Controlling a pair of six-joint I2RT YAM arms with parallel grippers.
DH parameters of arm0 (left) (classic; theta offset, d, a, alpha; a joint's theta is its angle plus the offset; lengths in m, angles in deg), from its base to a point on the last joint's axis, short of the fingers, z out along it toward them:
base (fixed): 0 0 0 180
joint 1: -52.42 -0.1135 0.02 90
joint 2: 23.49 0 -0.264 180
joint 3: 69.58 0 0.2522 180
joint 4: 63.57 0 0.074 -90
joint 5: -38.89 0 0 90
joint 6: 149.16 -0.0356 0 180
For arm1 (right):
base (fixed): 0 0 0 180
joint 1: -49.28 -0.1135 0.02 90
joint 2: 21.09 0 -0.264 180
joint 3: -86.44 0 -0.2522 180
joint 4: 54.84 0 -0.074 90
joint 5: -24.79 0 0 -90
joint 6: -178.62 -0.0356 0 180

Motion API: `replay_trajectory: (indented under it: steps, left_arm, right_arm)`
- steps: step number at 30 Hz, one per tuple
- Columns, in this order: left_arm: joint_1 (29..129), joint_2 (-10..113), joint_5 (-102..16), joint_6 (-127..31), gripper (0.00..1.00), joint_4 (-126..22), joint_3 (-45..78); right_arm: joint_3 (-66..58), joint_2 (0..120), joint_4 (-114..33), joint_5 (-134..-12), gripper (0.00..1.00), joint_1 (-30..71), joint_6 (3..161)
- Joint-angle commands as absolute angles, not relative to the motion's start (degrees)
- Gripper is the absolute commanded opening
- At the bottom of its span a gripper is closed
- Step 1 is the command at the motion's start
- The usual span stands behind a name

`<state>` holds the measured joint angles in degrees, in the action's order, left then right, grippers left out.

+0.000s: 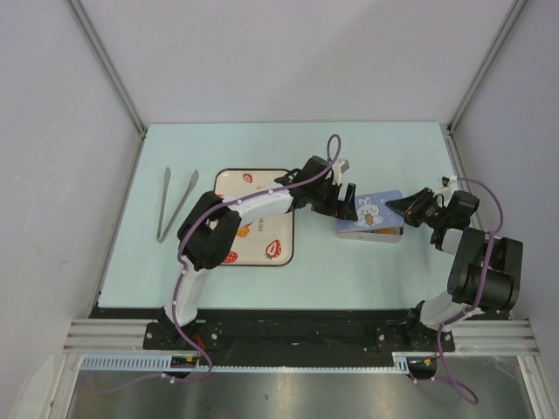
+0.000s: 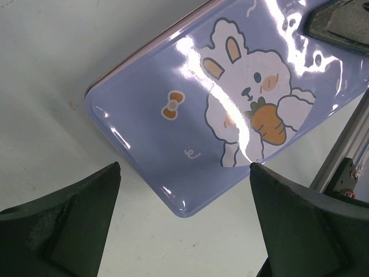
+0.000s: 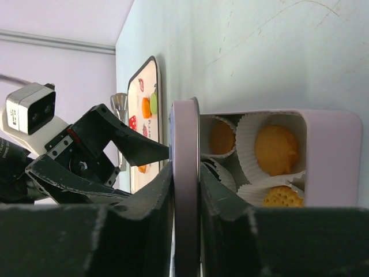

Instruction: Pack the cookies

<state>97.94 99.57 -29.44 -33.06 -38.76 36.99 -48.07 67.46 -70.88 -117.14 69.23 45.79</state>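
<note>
Clenched on the rim of the lid (image 3: pixel 185 144), the right end effector (image 3: pixel 185 193) held it tilted over the box (image 3: pixel 333 156), with the cookies (image 3: pixel 275 147) inside in cups (image 3: pixel 247 124), while the left end effector (image 2: pixel 184 173) hung released over the lid's outer face.

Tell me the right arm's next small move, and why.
Probably swing the lid down onto the box: the right fingers pinch its edge, it stands ajar, and orange cookies already sit in their paper cups inside.
</note>
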Motion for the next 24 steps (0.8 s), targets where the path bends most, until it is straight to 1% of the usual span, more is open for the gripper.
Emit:
replay_trajectory:
  steps: [1,3,9,14,24]
  left_arm:
    - [98.21,100.08,-28.88,-31.74,0.98,-38.65,40.50]
    - [98.21,100.35,-28.70,-31.65,0.98,-38.56,41.03]
    - [98.56,100.61,-28.88,-31.65,0.98,-38.12,41.30]
    - [98.83,100.52,-28.96,-31.65,0.98,-38.04,41.12]
    - [99.09,100.26,-29.05,-31.65,0.98,-37.95,41.21]
  right_arm:
    - [-48.07,67.68,-71.05,-116.63,0.28,69.67,47.66]
    - [-48.07,67.59,-70.87,-116.46,0.31,69.59,47.84]
    - [-48.07,67.24,-70.25,-116.02,0.33,69.76,48.19]
    - [-48.07,66.19,-69.03,-115.31,0.37,70.03,48.80]
    - [-47.63,60.91,-63.14,-110.92,0.39,70.20,53.63]
